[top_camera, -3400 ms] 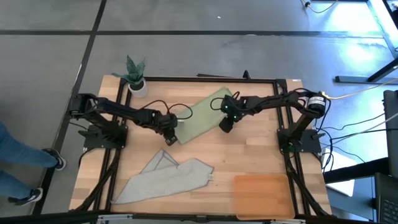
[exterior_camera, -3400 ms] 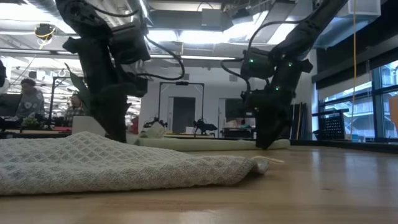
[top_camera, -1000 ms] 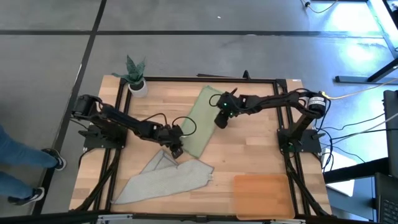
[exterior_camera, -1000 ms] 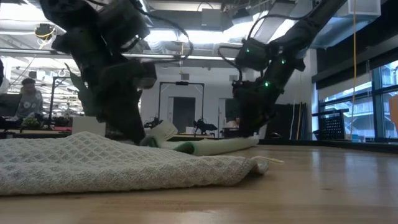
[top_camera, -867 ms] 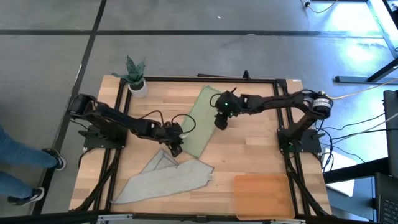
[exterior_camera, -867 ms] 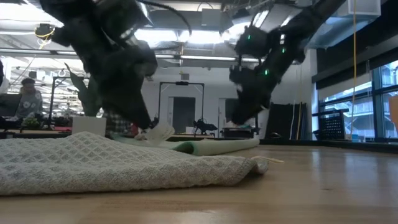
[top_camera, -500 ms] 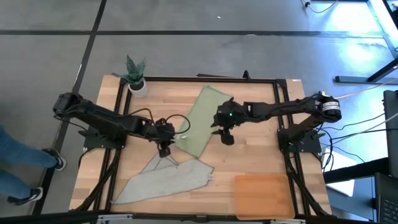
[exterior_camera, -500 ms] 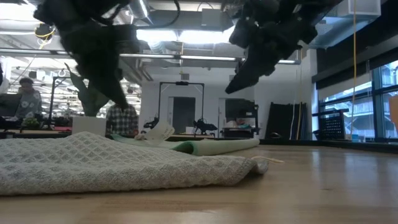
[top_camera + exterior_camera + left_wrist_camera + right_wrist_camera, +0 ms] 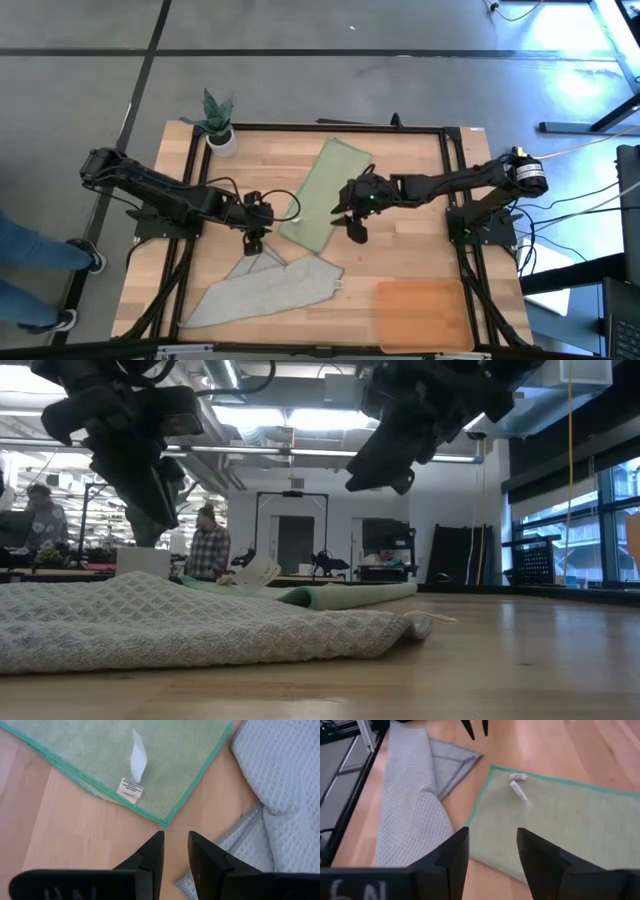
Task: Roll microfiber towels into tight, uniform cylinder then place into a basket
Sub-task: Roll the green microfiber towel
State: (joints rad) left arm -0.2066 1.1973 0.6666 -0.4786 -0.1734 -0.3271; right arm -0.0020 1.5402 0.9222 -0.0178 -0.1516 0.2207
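Note:
The pale green towel [image 9: 322, 190] lies spread flat on the table, slanting from the far middle toward the near left, with white tags [image 9: 137, 757] on its near corner. The grey towel [image 9: 270, 285] lies crumpled at the near left. My left gripper [image 9: 255, 240] hangs above the bare wood between the green towel's near corner and the grey towel [image 9: 285, 780], its fingers a narrow gap apart and empty [image 9: 176, 836]. My right gripper [image 9: 352, 232] hangs open and empty [image 9: 492, 832] above the green towel's near right edge. The orange-brown basket [image 9: 420, 310] sits at the near right.
A small potted plant [image 9: 217, 118] stands at the table's far left corner. Bare wood lies between the green towel and the basket. A person stands in the room beyond the table [image 9: 208, 550].
Both grippers have risen clear of the green towel. My left gripper has gone from the towel's near corner toward the table's near edge. My right gripper has gone from the towel's right edge toward the near edge. The green towel stays lying flat.

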